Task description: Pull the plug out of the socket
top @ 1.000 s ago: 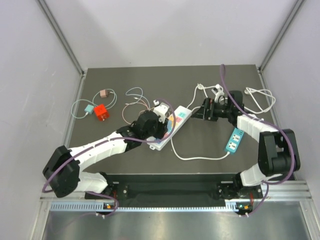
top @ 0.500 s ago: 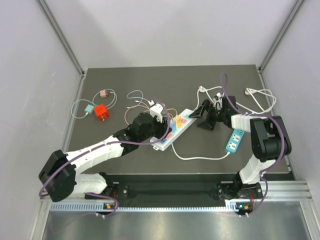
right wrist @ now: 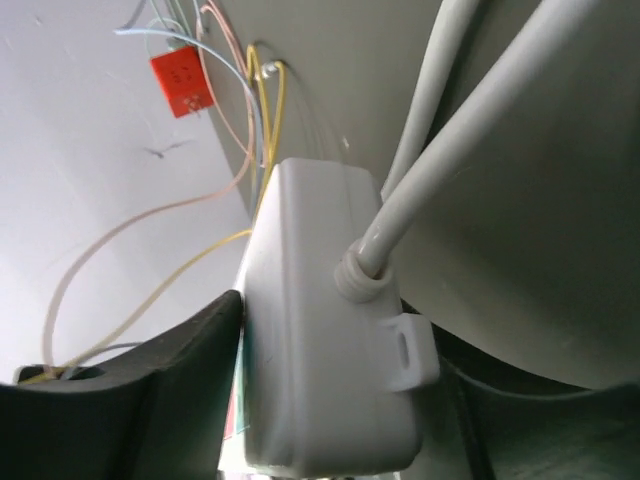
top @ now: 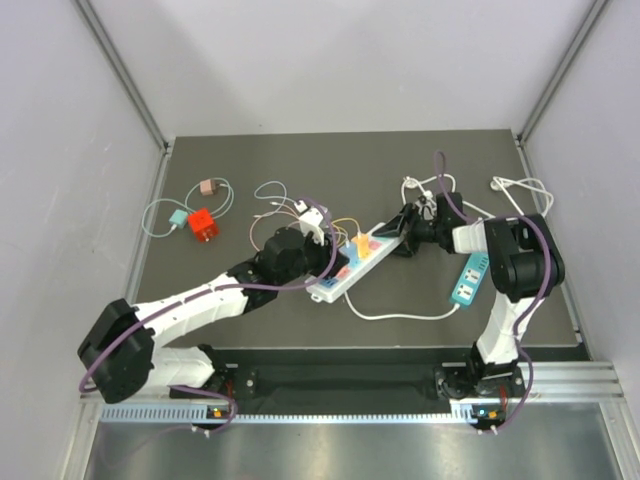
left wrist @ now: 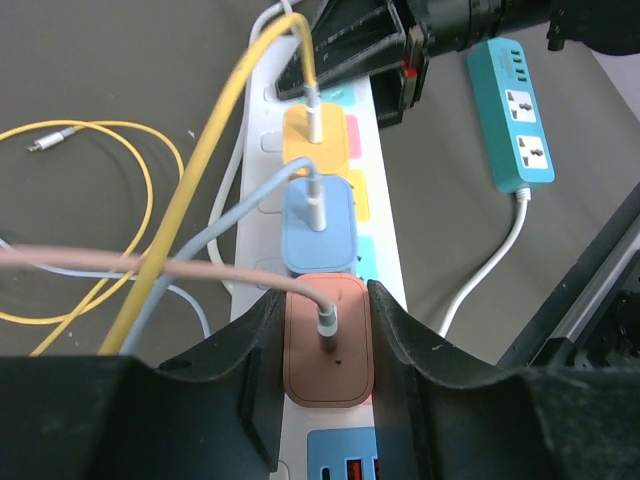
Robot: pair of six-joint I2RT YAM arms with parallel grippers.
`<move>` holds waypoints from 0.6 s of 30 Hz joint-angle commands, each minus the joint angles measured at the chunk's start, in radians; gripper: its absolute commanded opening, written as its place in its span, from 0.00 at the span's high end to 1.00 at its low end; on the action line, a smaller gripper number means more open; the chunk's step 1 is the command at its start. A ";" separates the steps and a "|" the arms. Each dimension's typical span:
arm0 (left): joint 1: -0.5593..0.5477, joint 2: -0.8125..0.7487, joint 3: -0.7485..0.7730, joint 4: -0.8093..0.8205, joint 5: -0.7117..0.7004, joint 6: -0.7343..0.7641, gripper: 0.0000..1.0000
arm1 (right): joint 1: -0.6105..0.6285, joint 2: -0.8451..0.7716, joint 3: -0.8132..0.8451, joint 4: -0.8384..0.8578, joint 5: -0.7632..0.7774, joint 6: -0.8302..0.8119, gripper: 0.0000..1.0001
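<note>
Three plugs stand in a row on the long white plastic power strip (left wrist: 268,140), each trailing a thin cable. Nearest is the rounded brown plug (left wrist: 325,345), the one I judge to be the target, seated in its socket. The left gripper (left wrist: 325,300) straddles it, and its black fingers (left wrist: 262,340) look clenched against the plug's two sides for a straight pull upward. Beyond it sit the rounded blue plug (left wrist: 318,235) and then the square yellow plug (left wrist: 315,135), both untouched. At the far end, the right gripper (right wrist: 325,410) clamps the strip's cable end, probably to pin it down so that only the plug lifts. Further right, a teal power strip (left wrist: 525,120) lies apart on the dark grey table (left wrist: 100,60).
</note>
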 commanded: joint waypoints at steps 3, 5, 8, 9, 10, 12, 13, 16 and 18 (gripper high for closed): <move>-0.005 -0.007 0.007 0.185 0.042 -0.002 1.00 | 0.013 -0.052 0.006 0.127 -0.057 0.048 0.54; -0.006 0.000 0.001 0.181 0.042 0.017 1.00 | 0.006 -0.083 0.005 0.134 -0.059 0.049 0.66; -0.006 0.016 -0.008 0.180 0.062 0.035 1.00 | -0.018 -0.113 0.005 0.183 -0.085 0.071 0.83; -0.006 0.026 -0.010 0.178 0.068 0.046 1.00 | -0.027 -0.126 0.002 0.205 -0.097 0.072 0.87; -0.008 0.034 -0.011 0.178 0.077 0.049 1.00 | -0.044 -0.130 0.000 0.219 -0.103 0.071 0.94; -0.010 0.060 -0.007 0.171 0.108 0.061 1.00 | -0.061 -0.141 0.002 0.239 -0.129 0.037 1.00; -0.011 0.069 -0.004 0.169 0.111 0.064 1.00 | -0.078 -0.144 0.005 0.235 -0.139 0.017 1.00; -0.022 0.092 -0.001 0.166 0.120 0.066 1.00 | -0.115 -0.156 0.006 0.215 -0.162 -0.055 1.00; -0.023 0.094 -0.001 0.166 0.117 0.066 1.00 | -0.136 -0.170 0.002 0.175 -0.140 -0.127 1.00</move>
